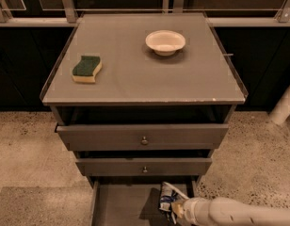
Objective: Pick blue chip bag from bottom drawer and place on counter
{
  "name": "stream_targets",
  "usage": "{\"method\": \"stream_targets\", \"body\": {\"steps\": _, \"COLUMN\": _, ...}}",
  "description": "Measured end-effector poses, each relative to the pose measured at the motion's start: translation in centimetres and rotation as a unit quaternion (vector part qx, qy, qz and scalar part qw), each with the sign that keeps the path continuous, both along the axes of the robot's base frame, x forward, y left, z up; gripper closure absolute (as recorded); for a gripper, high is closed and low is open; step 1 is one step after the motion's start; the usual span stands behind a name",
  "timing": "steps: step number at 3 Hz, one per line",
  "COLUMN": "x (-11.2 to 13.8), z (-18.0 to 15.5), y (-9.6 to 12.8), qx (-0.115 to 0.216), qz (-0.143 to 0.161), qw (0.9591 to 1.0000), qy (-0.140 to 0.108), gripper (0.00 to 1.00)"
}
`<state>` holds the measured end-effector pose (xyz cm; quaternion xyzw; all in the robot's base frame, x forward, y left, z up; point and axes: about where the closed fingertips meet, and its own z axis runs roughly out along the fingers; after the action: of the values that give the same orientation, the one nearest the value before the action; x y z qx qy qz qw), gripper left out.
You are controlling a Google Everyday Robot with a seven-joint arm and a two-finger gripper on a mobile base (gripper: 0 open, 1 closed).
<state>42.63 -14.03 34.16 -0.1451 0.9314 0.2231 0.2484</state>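
The blue chip bag (167, 199) stands upright over the right side of the open bottom drawer (119, 206), just below the middle drawer's front. My gripper (176, 211) reaches in from the lower right on a white arm (229, 213) and is shut on the bag's lower right part. The counter (145, 79) is the wide grey cabinet top above the three drawers.
A green-and-yellow sponge (87, 68) lies on the counter's left side and a white bowl (165, 42) stands at its back right. The top drawer (144, 136) and middle drawer (144, 166) are pulled out slightly. Speckled floor surrounds the cabinet.
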Motion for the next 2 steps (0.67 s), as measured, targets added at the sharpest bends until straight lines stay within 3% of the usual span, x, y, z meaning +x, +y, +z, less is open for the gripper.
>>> {"method": "stream_targets", "body": {"steps": 1, "x": -4.6, "z": 7.0, "y": -1.7, "qx": -0.017, "qz": -0.024, "qw": 0.9987, "qy": -0.042, "gripper": 1.00}}
{"method": "stream_targets", "body": {"steps": 2, "x": -8.3, "z": 13.9, "y": -1.5, "qx": -0.033, "qz": -0.022, "qw": 0.9956, "qy": -0.084, "gripper": 1.00}}
